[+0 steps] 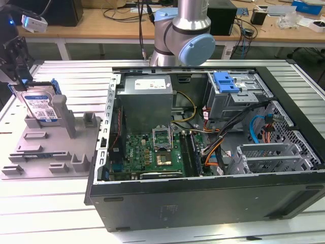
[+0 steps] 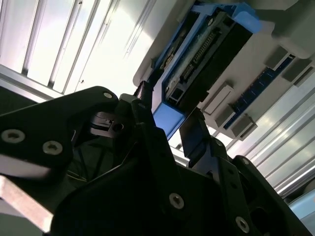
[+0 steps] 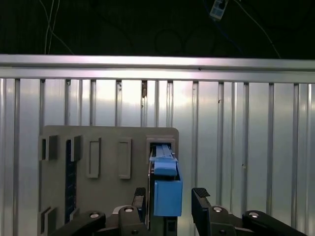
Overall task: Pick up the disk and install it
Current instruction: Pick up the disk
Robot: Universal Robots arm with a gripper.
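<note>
Disk (image 1: 40, 105) stands on edge in the grey fixture (image 1: 45, 152) at the exterior view's left, well apart from the open case (image 1: 203, 201). Pick-up is in hand: the gripper (image 3: 170, 196) straddles its blue rail, released, one finger clear of it. A sound grasp needs centred fingers. Ribbed metal worktop (image 1: 51, 218); cluttered benches (image 1: 117, 25) behind.

The disk (image 1: 41, 105) is silver with a white-and-blue label and blue rail; the fixture plate (image 1: 45, 152) is grey, the gripper (image 3: 170, 199) black, the ribbed worktop (image 1: 56, 213) silver.
</note>
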